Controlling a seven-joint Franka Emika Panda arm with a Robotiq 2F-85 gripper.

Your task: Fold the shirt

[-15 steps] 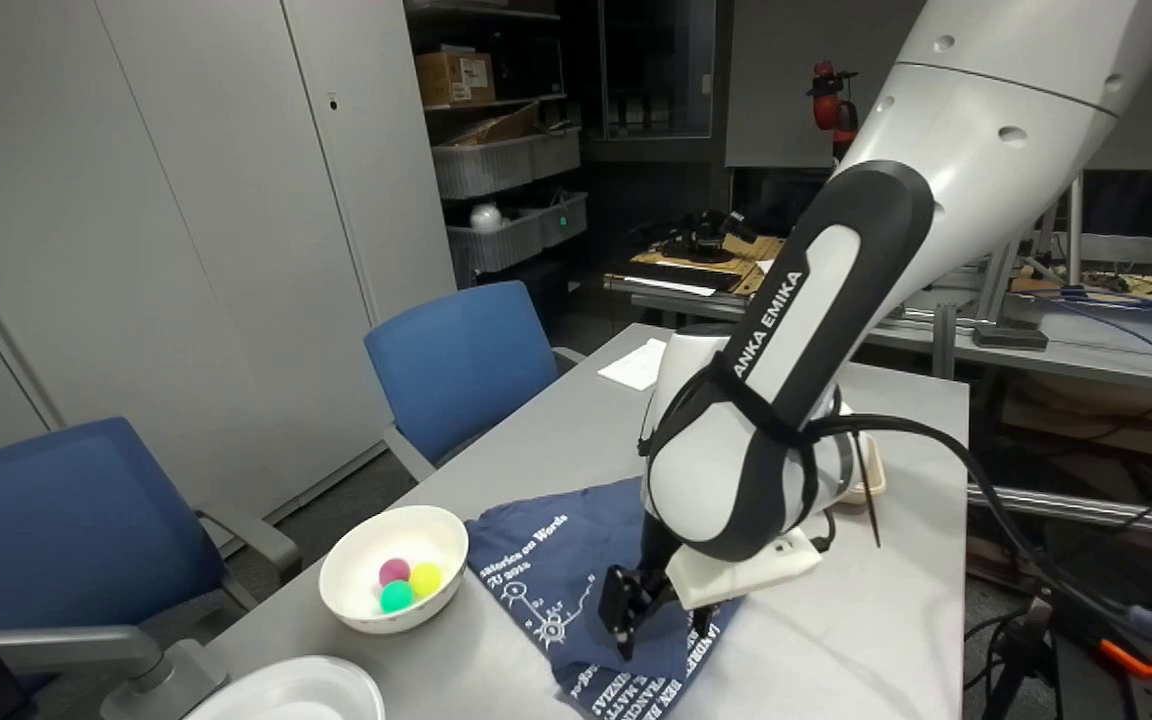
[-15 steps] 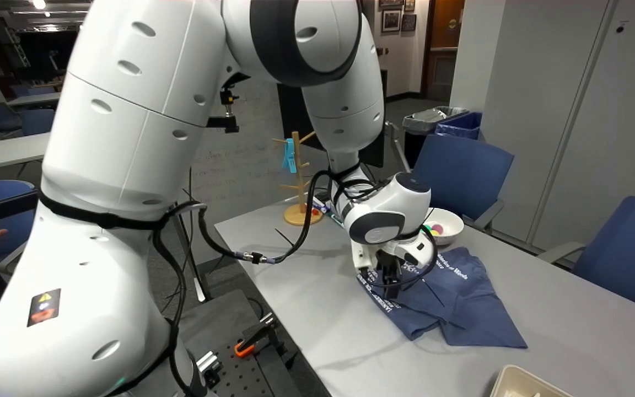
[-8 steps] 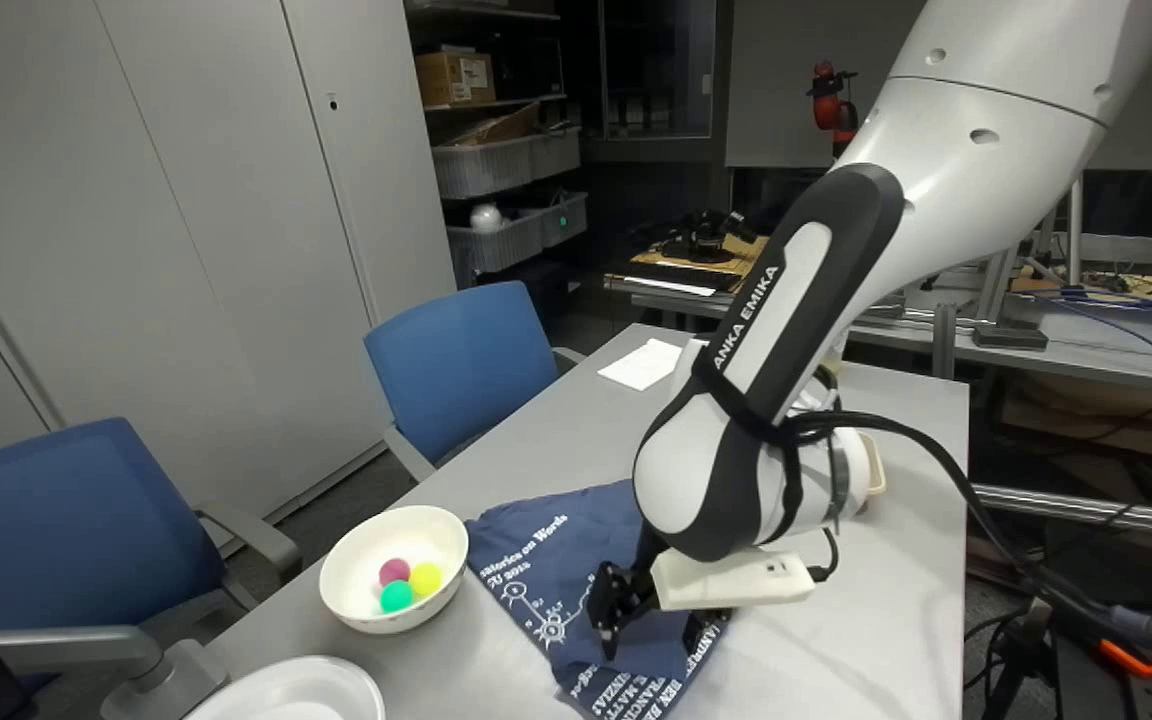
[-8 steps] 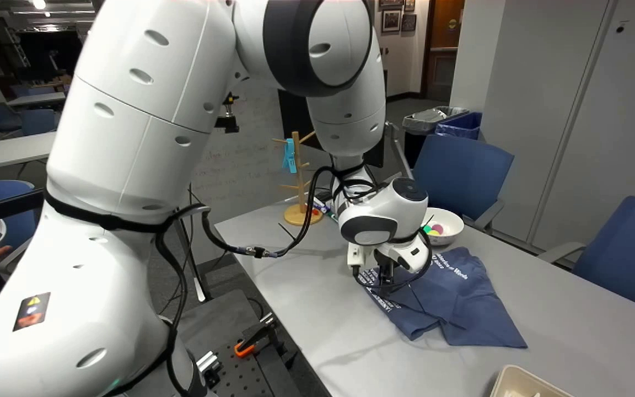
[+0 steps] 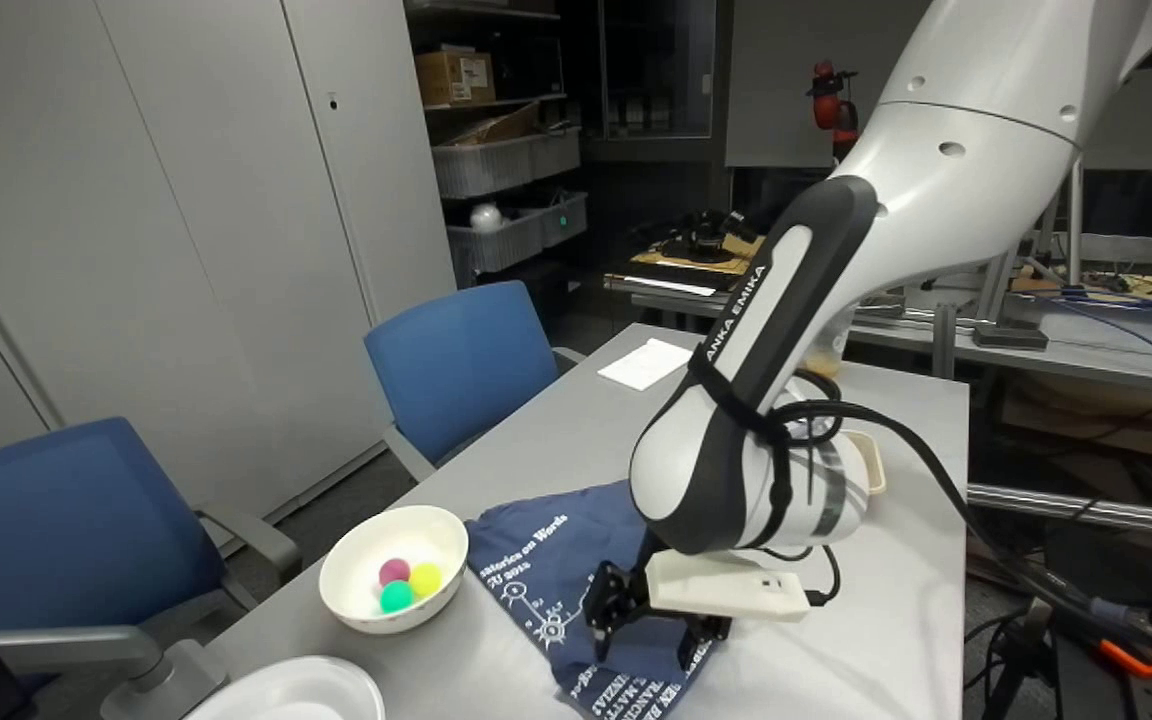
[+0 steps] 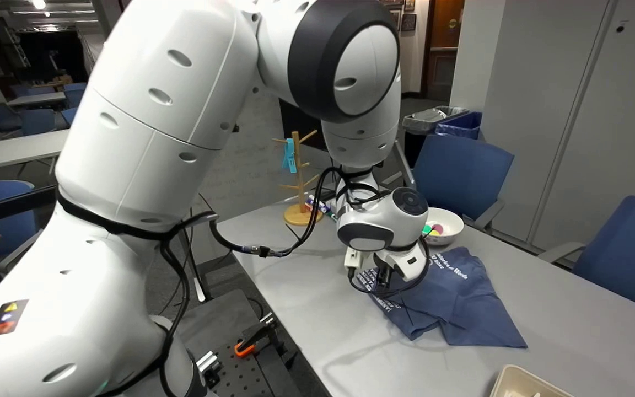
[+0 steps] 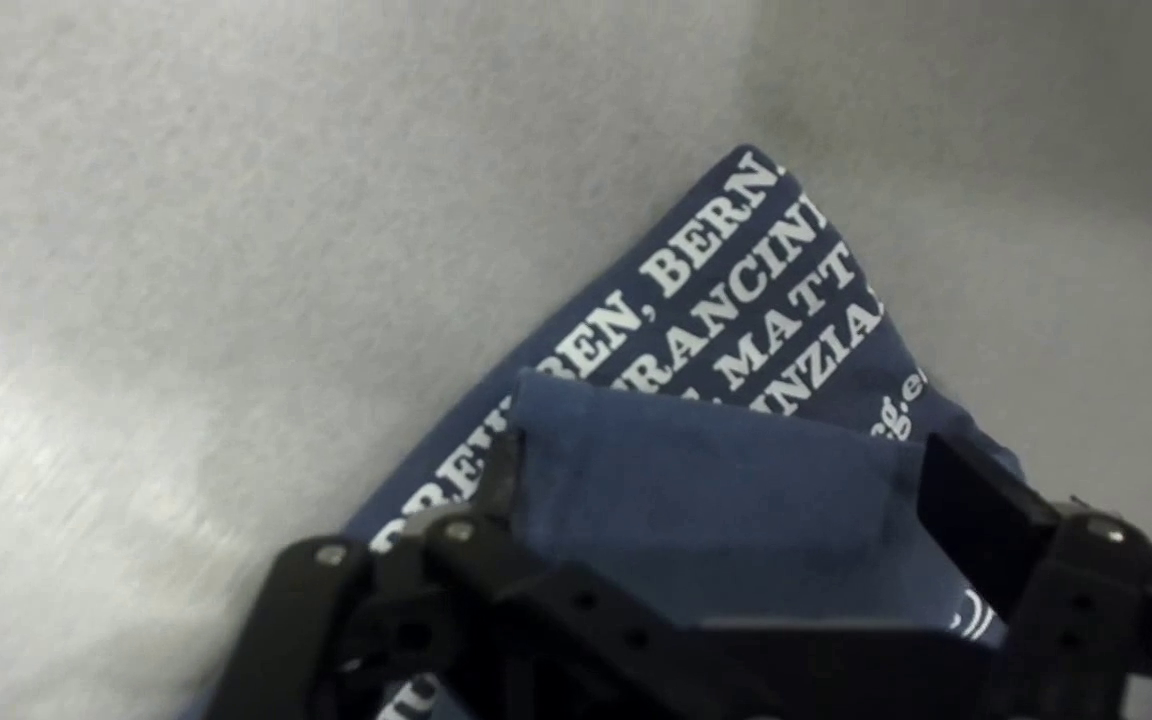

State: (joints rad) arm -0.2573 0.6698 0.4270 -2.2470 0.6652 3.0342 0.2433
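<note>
The shirt lies on the table as a partly folded navy bundle; its white lettering and drawing show in an exterior view. In an exterior view its plain blue near part spreads toward the table's middle. Over the lettered corner in the wrist view lies a plain blue flap. My gripper stands open above it, fingers wide apart on either side of the flap. In an exterior view the gripper points down at the lettered end; whether the fingertips touch cloth I cannot tell.
Beside the shirt stands a white bowl holding coloured balls. A white plate sits at the near table edge. A beige tray, a white paper and a wooden peg stand are also on the table.
My gripper has shifted slightly left in an exterior view and turned a little, while the upper arm has swung. It has stayed open. The shirt lies as before.
</note>
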